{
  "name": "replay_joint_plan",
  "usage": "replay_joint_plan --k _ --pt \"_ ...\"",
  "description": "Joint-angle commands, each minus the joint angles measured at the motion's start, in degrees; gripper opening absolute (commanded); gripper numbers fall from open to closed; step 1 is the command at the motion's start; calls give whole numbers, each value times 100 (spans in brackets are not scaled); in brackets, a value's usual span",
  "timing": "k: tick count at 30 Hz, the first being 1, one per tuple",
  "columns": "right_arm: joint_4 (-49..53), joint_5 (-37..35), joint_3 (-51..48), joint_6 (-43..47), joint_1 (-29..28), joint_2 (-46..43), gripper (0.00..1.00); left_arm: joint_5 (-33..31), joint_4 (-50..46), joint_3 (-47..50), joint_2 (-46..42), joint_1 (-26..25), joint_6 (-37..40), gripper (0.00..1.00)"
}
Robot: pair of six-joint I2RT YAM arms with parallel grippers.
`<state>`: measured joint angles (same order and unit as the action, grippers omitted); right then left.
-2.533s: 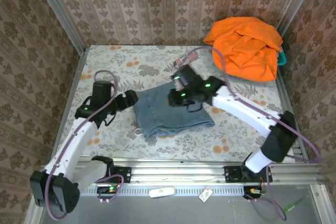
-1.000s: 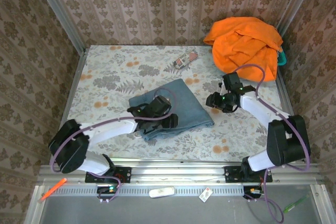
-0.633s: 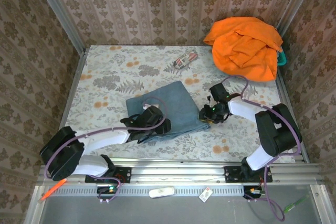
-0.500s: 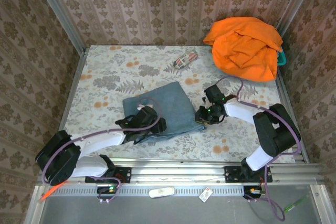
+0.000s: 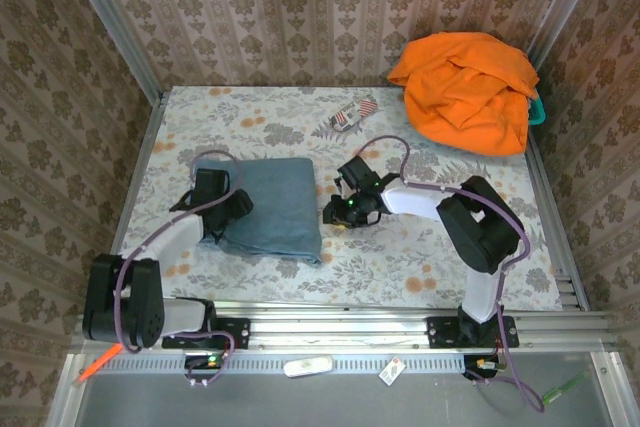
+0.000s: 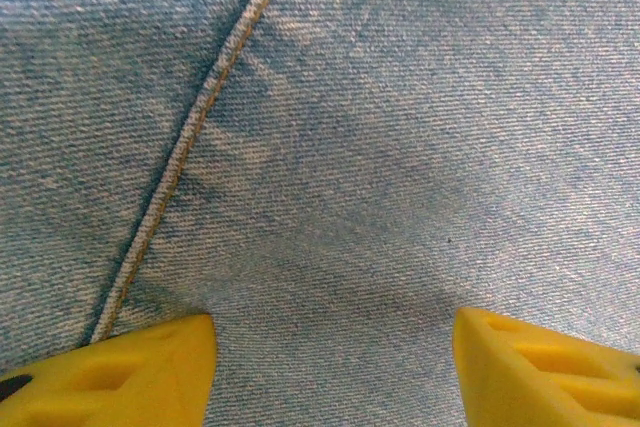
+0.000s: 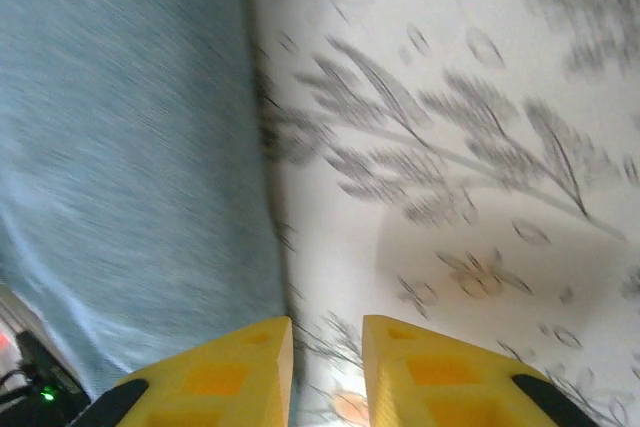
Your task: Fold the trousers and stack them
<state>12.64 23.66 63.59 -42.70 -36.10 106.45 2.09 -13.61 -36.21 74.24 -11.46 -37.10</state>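
the folded light blue faded denim trousers are lying left of the middle of the floral-patterned table, nearer its near edge than its far one. the left gripper is sitting at their left side with its yellow fingers spread wide over the cloth, pinching nothing. the right gripper is hanging just beside their right edge, its fingers close together with only a narrow slit and nothing between them.

the risk, i'd say, is the fold coming undone. a sideways drag from the spread fingers could ruck the top layer. the right tips could catch that edge and peel it open.

a crumpled bright orange garment is piled in the far right corner, and a small striped object is lying near the far edge. both are well apart from the trousers, so nothing is blocking the arms.
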Motion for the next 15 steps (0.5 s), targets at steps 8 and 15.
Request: replay_joint_plan --k 8,15 --pt "759 -247 -660 518 808 -1766 43 -1490 -2482 -928 -1340 -1862 429 91" --pt "1017 -252 -1307 674 1228 -2789 47 -1773 -2171 30 -776 -3228 -1071 100"
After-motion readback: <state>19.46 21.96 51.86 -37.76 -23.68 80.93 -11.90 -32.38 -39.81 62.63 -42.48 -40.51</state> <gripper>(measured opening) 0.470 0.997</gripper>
